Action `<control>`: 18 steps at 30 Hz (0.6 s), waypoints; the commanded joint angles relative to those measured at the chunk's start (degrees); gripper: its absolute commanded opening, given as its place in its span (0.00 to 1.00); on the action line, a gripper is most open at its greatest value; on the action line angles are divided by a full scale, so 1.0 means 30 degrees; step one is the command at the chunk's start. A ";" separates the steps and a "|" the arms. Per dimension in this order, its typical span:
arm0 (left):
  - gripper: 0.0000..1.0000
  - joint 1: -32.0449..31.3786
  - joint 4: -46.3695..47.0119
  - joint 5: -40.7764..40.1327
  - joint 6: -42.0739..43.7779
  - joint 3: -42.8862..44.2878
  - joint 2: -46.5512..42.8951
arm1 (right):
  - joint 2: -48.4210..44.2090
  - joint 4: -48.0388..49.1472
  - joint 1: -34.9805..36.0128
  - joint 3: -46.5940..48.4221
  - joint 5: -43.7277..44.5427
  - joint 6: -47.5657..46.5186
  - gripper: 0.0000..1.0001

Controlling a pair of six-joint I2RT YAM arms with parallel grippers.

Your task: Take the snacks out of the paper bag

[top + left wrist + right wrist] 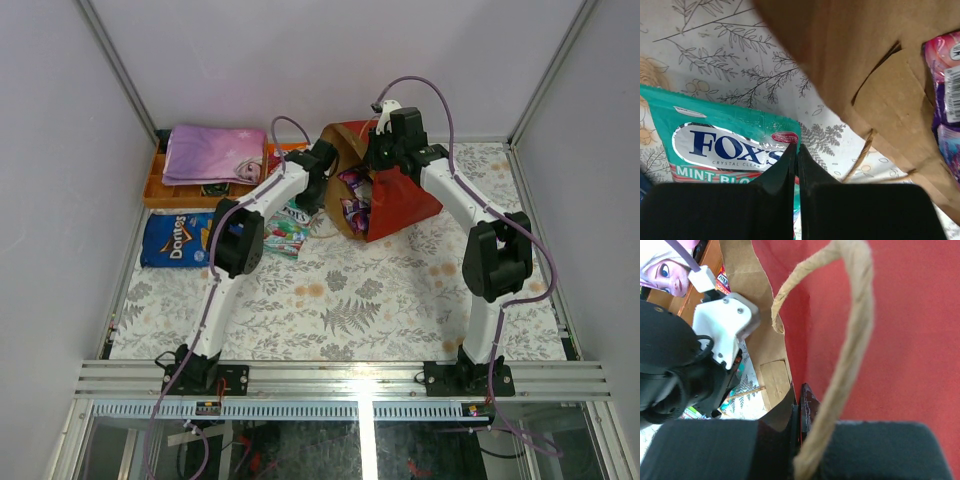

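Floral-printed table covering [340, 300] is seen between plain white walls, and the paper bag [400, 195] is laid on its side in the upper centre of the top view, with its mouth turned toward the lower left. Its upper rim is pinched by the right gripper [799, 390], whose jaws are closed on the brown-and-red wall beside a string handle [850, 340]. The mouth is evidently held up this way so that the inside can be reached. Purple packets [352, 208] are left inside the opening. The left gripper [796, 147] is shut tight on the edge of a green Fox's packet, and is poised just outside the bag's mouth above the table. A blue Doritos bag [178, 238] is laid out at the left of the top view, below an orange tray [155, 185] on which a folded cloth [210, 152] is carried.
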 commanded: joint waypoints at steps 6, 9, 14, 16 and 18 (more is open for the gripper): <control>0.06 0.0660 -0.0726 -0.2855 0.0046 0.2834 0.0890 | -0.0342 0.1824 0.0131 0.0652 -0.1113 0.0077 0.00; 0.07 0.0864 -0.0656 -0.3496 0.0027 0.3335 0.0929 | -0.0355 0.1816 0.0123 0.0598 -0.1123 0.0065 0.00; 0.77 0.0746 -0.0215 -0.4149 0.0057 0.2915 0.0037 | -0.0358 0.1717 0.0098 0.0562 -0.1147 0.0019 0.00; 0.99 0.0501 0.0295 -0.4443 -0.0071 0.1677 -0.1173 | -0.0335 0.1671 0.0112 0.0607 -0.1143 -0.0004 0.00; 1.00 0.0275 0.1144 -0.4468 -0.0338 -0.0239 -0.2818 | -0.0317 0.1636 0.0118 0.0645 -0.1118 -0.0043 0.00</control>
